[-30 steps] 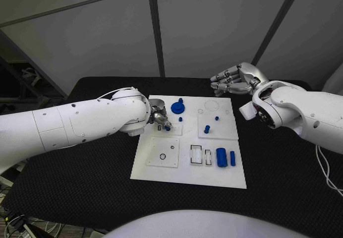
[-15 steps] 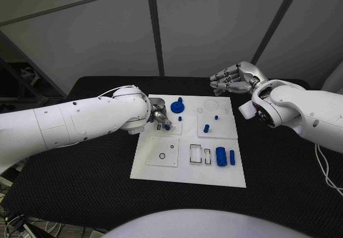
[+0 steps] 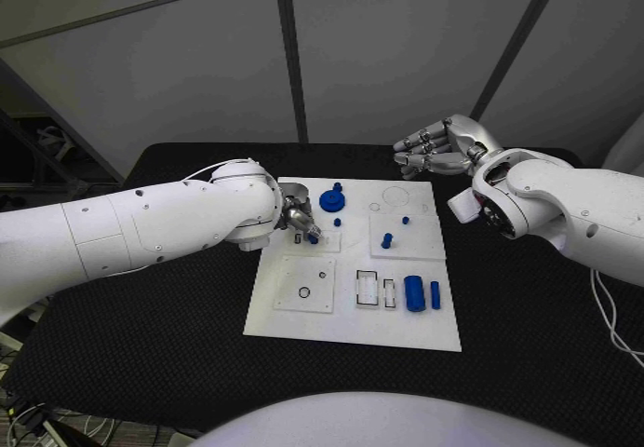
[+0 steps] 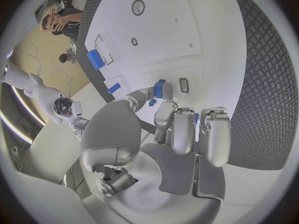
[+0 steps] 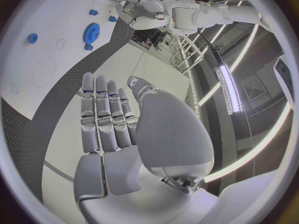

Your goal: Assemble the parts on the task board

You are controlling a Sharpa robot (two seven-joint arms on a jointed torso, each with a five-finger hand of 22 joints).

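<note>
Black desk (image 3: 161,326) carries our white task board (image 3: 352,321). Our left hand (image 3: 298,221) pinches a small blue part (image 4: 158,89) in its fingers (image 4: 163,115), just over the board's slot (image 4: 184,85); we should square it before pressing. Wrist view reveals that pinch. Our right hand (image 3: 436,147) hovers released beyond the board.

Even, fairly bright light falls from above; the white board (image 3: 355,317) glares a little against the dark desk (image 3: 161,354). Shadows are soft. Both wrist views bend straight edges hard at the rim (fisheye), and a ceiling strip light (image 5: 227,87) blows out.
</note>
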